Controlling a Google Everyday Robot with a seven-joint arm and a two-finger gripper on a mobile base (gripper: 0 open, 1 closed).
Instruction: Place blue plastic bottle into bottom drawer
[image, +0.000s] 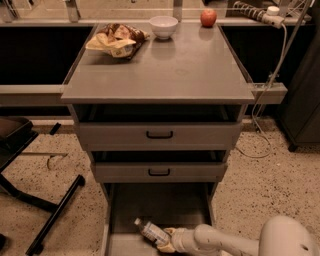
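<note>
The blue plastic bottle (150, 231) lies tilted in the open bottom drawer (165, 205), white cap toward the back left. The drawer is pulled out under the two drawers with black handles. My gripper (167, 241) reaches in from the lower right, low inside the drawer. Its yellowish fingers (169, 233) are closed around the bottle's lower end. The white arm (225, 242) runs off to the bottom right corner.
On the grey cabinet top (165, 70) lie a yellow-and-brown snack bag (116, 40), a white bowl (164, 26) and a red apple (208, 17). A black chair base (45, 210) stands on the speckled floor at the left. A white cable (260, 100) hangs at the right.
</note>
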